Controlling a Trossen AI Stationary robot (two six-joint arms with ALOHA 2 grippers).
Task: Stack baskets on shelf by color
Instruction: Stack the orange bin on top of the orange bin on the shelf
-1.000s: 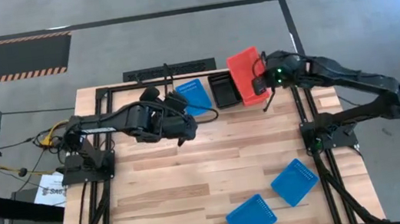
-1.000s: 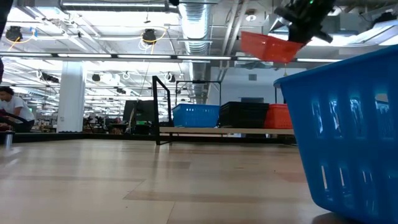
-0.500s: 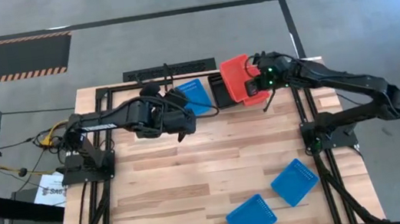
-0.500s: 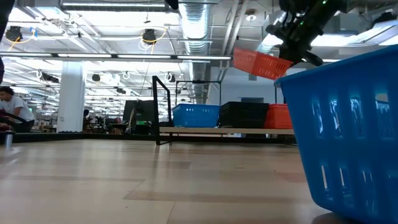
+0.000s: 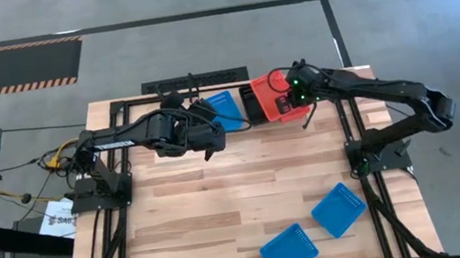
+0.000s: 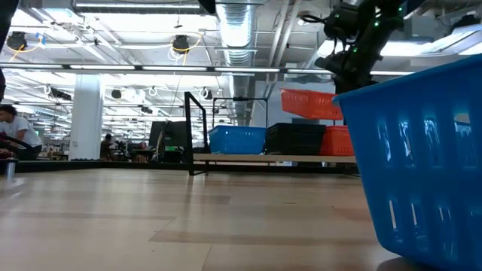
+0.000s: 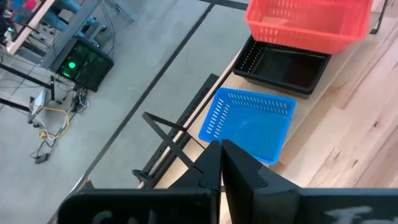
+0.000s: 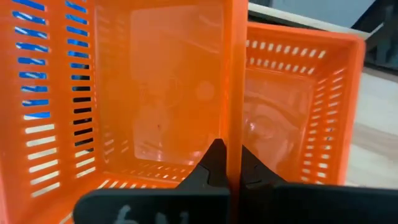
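A: Baskets first. Where are they, taking the shelf [image 6: 271, 159] as the mark?

B: A blue basket [image 5: 221, 110] sits on the shelf at its left end, a black basket [image 7: 285, 67] next to it in the middle, and a red-orange one [image 6: 337, 141] at the right end. Another red-orange basket [image 5: 271, 99] hangs in the air above the shelf, roughly over the black one and the red-orange one.

A: What holds it up?

B: The right gripper [image 8: 227, 163]. Its fingers are pinched tight on the basket's side wall, and the wrist view shows the wall running straight between them.

A: And the left gripper [image 7: 221, 163]?

B: Closed, with nothing between its fingers. It hovers over the desk [image 5: 222, 201] just in front of the shelf, near the blue basket.

A: Any other baskets?

B: Two more blue ones [image 5: 339, 209] [image 5: 288, 250] lie on the desk well away from the shelf, by the near edge toward the right. One of them fills the right side of the low view.
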